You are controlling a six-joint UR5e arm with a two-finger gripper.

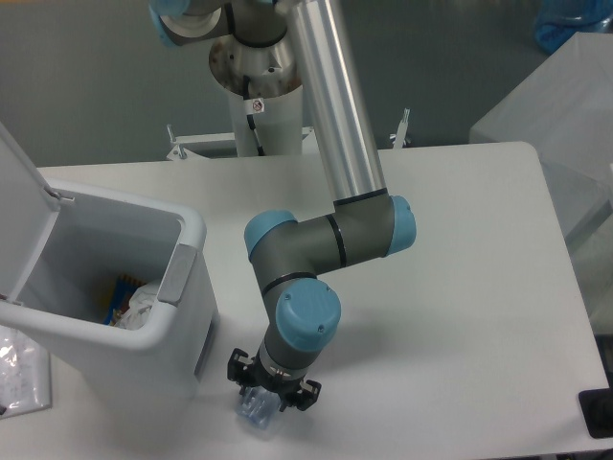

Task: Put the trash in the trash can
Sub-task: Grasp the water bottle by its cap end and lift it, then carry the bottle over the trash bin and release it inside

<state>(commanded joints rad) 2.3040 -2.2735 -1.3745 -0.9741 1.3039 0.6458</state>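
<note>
The arm reaches down from its white pedestal [257, 96] at 12 o'clock and folds at its blue-capped joints, so that the end effector [270, 395] points straight down at the near edge of the white bench [460, 287], around 6 o'clock in the view. Its black fingers [302, 395] sit on either side of the crushed bluish plastic bottle [257, 412], which lies on the bench right under the wrist. The fingers stand close against the bottle, but the wrist hides the contact, so I cannot tell whether they have actually closed on it or merely straddle it.

The trash can [187, 287] stands at 9 o'clock from the end effector, just beside it, with its lid [14, 201] flipped up and back on the far left. Its grey panel [175, 273] faces the arm (the can's tall near wall rises between the bottle and the opening). Inside the can some waste [134, 302] already lies at the bottom: something pale and crumpled, plus a bit with blue and orange print.

At the far left edge, about 8 o'clock, a clear plastic wrapper [19, 379] with white print lies outside the can, on its far side from the end effector. A black object [596, 412] pokes into view at 4 o'clock.
</note>
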